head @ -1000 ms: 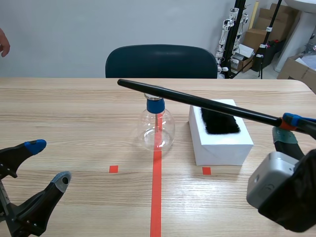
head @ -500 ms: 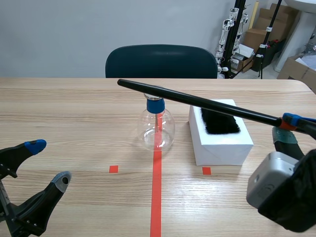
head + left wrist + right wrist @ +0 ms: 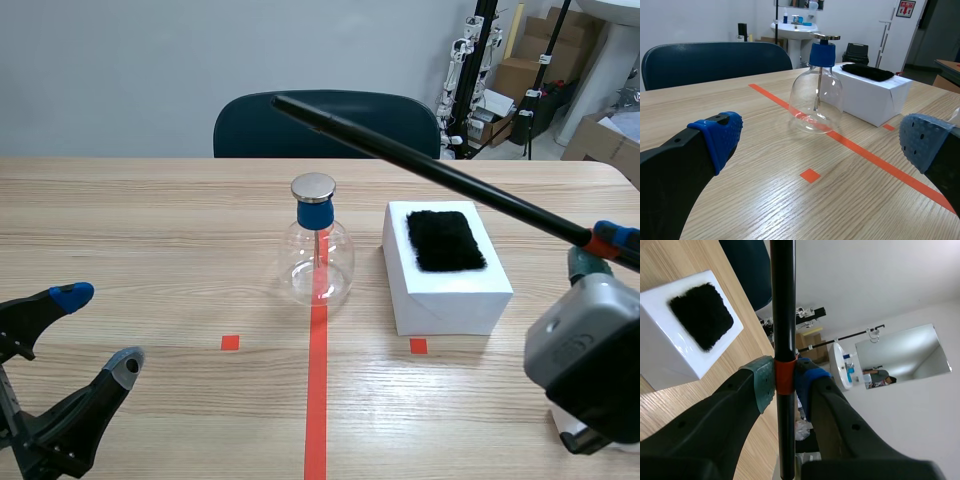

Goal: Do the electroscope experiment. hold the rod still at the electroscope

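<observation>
Clamping the black rod (image 3: 430,165) at its orange band, the right end effector (image 3: 600,250) sits at the scene's right edge, its fingers closed on the shaft. The rod's long axis slants from there to the upper centre of the frame. Its free tip ends above and beyond the electroscope (image 3: 318,255), which stands mid-frame on the bench (image 3: 150,230). The metal cap (image 3: 313,186) lies below and left of the shaft, clearly apart from it, so I judge the rod is lifting away from the cap. The left end effector (image 3: 98,330), at lower left, gapes wide and empty.
</observation>
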`<action>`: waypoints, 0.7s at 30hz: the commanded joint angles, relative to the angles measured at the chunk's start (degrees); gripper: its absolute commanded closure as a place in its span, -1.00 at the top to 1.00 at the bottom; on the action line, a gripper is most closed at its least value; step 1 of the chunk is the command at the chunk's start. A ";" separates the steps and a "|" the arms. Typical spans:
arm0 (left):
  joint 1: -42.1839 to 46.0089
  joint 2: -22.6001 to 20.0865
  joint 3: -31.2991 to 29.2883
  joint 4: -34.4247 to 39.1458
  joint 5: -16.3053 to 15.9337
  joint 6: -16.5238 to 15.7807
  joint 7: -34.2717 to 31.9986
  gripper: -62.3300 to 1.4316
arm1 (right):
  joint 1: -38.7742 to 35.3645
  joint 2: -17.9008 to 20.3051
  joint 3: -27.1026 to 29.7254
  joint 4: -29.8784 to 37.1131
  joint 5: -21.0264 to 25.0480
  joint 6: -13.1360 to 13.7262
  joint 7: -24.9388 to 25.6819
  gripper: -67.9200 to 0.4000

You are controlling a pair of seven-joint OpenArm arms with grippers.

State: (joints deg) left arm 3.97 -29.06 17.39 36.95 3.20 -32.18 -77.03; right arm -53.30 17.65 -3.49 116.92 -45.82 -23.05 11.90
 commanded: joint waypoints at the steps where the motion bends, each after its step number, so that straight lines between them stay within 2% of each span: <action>1: -0.17 -0.37 -0.37 0.44 -0.57 -0.17 -1.16 1.00 | 1.68 0.48 1.11 0.55 1.51 -2.08 -0.55 -0.99; 8: -0.17 -0.37 -0.37 0.44 -0.57 -0.17 -1.16 1.00 | 6.08 2.91 5.64 0.55 4.07 -2.62 -8.04 -0.99; 12: -0.17 -0.37 -0.37 0.44 -0.57 -0.17 -1.16 1.00 | 8.57 4.17 9.53 0.52 5.62 -2.51 -10.14 -0.99; 17: -0.17 -0.37 -0.37 0.44 -0.57 -0.17 -1.16 1.00 | 12.07 6.86 12.02 -0.59 5.49 -1.33 -12.68 -0.99; 21: -0.17 -0.37 -0.37 0.44 -0.57 -0.17 -1.16 1.00 | 16.35 7.63 11.65 -4.09 1.90 -1.25 -13.07 -0.99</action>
State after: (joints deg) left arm 3.97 -29.06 17.39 36.95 3.20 -32.18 -77.03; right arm -38.24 24.67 8.54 113.30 -43.55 -23.51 -1.39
